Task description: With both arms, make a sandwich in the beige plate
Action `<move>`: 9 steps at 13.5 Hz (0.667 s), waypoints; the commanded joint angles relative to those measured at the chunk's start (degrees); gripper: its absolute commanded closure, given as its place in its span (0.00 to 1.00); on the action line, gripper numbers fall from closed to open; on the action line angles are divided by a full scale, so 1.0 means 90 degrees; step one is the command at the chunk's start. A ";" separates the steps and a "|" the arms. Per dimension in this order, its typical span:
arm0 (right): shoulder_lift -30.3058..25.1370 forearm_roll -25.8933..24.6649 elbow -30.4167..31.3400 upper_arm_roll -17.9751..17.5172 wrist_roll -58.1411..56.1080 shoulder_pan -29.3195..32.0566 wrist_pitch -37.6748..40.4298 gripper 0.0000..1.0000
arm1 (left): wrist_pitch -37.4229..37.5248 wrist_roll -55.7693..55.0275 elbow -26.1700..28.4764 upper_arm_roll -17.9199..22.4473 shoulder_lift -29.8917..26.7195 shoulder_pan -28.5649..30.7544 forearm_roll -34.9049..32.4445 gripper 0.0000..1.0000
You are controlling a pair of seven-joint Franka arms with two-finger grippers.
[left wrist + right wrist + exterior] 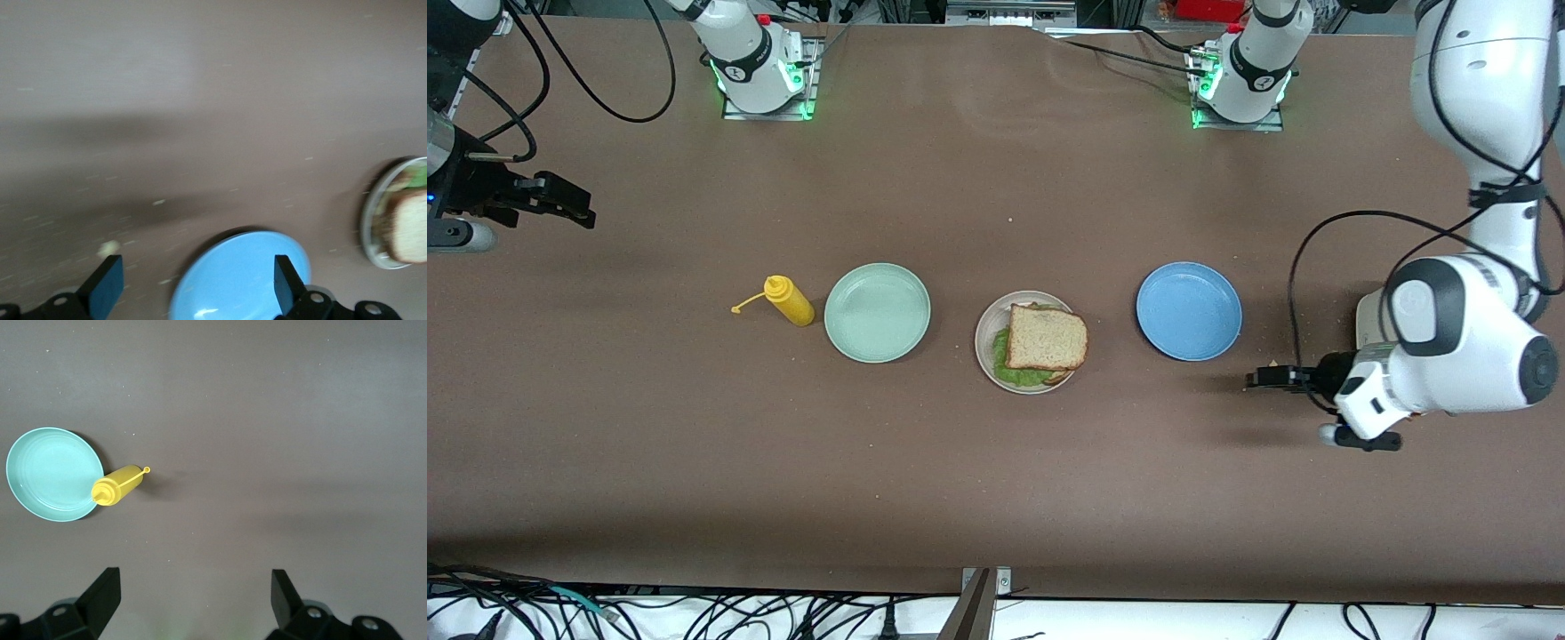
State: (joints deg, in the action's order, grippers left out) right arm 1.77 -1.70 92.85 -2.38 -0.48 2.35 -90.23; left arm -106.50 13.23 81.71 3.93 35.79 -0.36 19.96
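- The sandwich [1047,340] is seen lying in the beige plate [986,336], at the middle of the table between the mint-green plate [877,312] and the blue plate [1189,310].
- A brown bread slice is on top, a green lettuce leaf shows from under it at the edge nearer the front camera, and a sliver of a lower slice is just made out beneath; the stack is judged complete or very nearly so.
- The left gripper [1267,377] is held low over bare table toward the left arm's end, just past the blue plate; its jaws are spread wide and nothing is held.
- In the left wrist view, the blue plate [239,277] is seen between the two open fingers [103,288], with the sandwich [408,225] and its plate farther off to one side.
- The right gripper [551,203] is parked over bare table at the right arm's end, well apart from all the plates, jaws wide and empty; only the mint-green plate [53,474] and the yellow squeeze bottle [117,487] are shown in its wrist view.
- The sandwich is judged to lie nearer the left gripper, with the blue plate between them.
- No clear long axis is offered by the square-ish top slice, which sits slightly turned on the plate.
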 commanded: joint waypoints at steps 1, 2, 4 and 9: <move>-0.0031 0.0130 0.0035 0.0001 0.0014 0.0042 -0.0062 0.00 | 0.0260 -0.0093 0.0042 -0.0017 -0.0402 0.0089 -0.0916 0.01; -0.0040 0.0130 0.0035 0.0001 0.0014 0.0032 -0.0053 0.00 | 0.0415 -0.0103 0.0022 -0.0017 -0.0480 0.0098 -0.1170 0.01; -0.0031 0.0130 0.0035 0.0001 0.0014 0.0032 -0.0063 0.00 | 0.0815 -0.0132 0.0012 -0.0027 -0.0685 0.0089 -0.1552 0.01; -0.0031 0.0130 0.0035 0.0001 0.0014 0.0032 -0.0062 0.00 | 0.1519 -0.0501 -0.0192 -0.0036 -0.0988 0.0050 -0.2002 0.01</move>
State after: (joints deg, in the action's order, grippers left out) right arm 1.81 -1.70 92.85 -2.37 -0.48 2.35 -90.38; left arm -95.48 11.68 81.26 3.70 28.07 0.63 5.04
